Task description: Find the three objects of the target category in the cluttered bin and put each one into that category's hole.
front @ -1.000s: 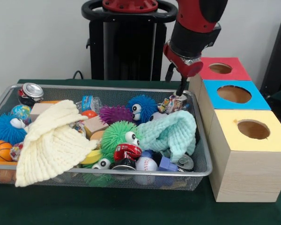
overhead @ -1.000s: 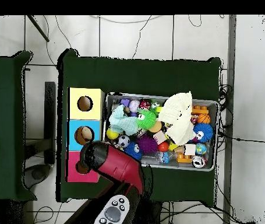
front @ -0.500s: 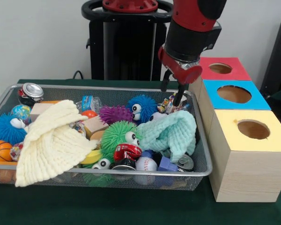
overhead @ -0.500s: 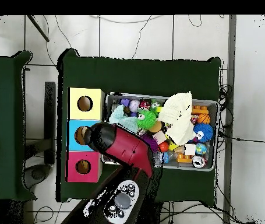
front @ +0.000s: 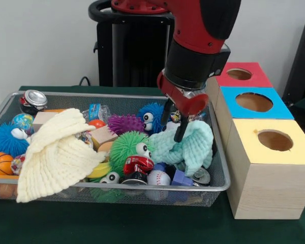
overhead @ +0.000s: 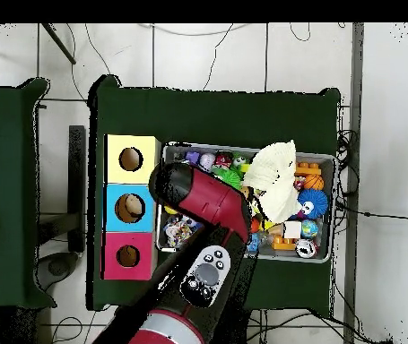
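My gripper (front: 172, 125) hangs open inside the wire bin (front: 219, 185), with nothing between its fingers. Its tips sit just above the mint green cloth (front: 190, 147) at the bin's right end. A blue fuzzy ball with eyes (front: 151, 116) lies just left of the gripper. In front of the cloth lie a green fuzzy ball (front: 126, 147), a crushed red can (front: 138, 164), a baseball (front: 158, 179) and a can end (front: 201, 176). Right of the bin stand the red box (front: 241, 75), blue box (front: 254, 102) and yellow box (front: 274, 140), each with a round hole. In the overhead view the arm (overhead: 203, 202) hides the gripper.
A cream knitted cloth (front: 56, 152) covers the bin's left middle. Around it lie a purple spiky ball (front: 124, 123), a blue spiky ball (front: 4, 141), a basketball (front: 0, 163), wooden blocks and a silver-topped can (front: 34, 98). The overhead view shows a colourful crumpled item (overhead: 178, 231) beside the arm.
The gripper has moved from the bin's far right corner by the red box, leftward, to just above the mint cloth. It stays open and holds nothing.
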Available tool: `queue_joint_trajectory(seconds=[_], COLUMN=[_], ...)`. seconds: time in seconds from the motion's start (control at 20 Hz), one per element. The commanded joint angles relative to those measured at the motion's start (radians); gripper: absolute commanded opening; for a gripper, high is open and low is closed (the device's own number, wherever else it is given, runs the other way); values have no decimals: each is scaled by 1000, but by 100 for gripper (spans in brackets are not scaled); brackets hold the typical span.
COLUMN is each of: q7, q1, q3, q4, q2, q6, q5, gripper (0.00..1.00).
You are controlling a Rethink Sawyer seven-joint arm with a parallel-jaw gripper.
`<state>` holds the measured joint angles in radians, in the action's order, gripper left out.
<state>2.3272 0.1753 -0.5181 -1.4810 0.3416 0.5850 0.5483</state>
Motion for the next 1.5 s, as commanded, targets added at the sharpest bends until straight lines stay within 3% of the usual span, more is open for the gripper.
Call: queue_joint_trajectory(seconds=[0.05, 0.8, 1.1, 1.5], q7=[164, 146, 118, 145], q1=[-34, -43, -40, 2], q3=[44, 79, 80, 41], q4=[162, 121, 54, -6], q2=[-67, -88, -34, 14], q6=[70, -36, -29, -5], q5=[-21, -22, -36, -48], gripper=[100, 100, 100, 100])
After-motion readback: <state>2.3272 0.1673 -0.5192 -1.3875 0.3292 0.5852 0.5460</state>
